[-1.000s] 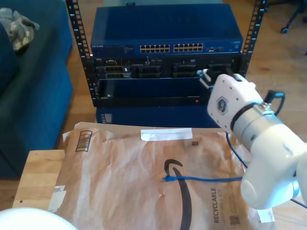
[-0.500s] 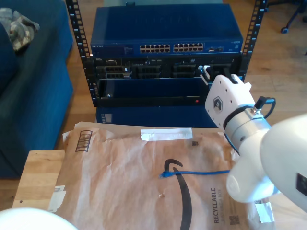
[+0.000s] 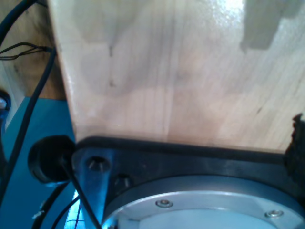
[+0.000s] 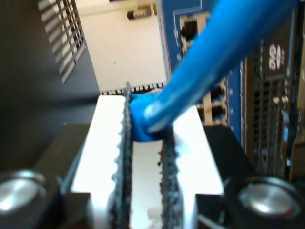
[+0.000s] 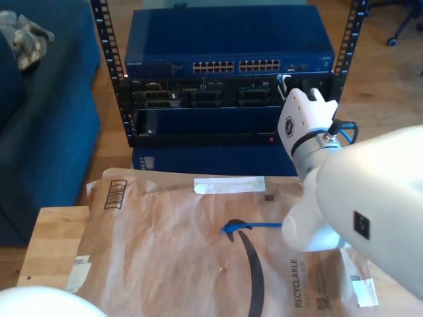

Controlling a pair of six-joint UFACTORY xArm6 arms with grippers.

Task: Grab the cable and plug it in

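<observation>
The cable (image 4: 157,117) is clamped in my second tool (image 4: 145,143), advanced toward the network switch (image 5: 231,39); plugging judged imminent; first tool is open.

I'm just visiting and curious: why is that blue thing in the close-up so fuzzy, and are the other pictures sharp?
In the second wrist view the cable sits too near the lens, so it blurs, though my second claw gripping it looks crisper. The first wrist view is soft, with glare on pale wood. The exterior view is fairly sharp; the near arm is bright.
</observation>
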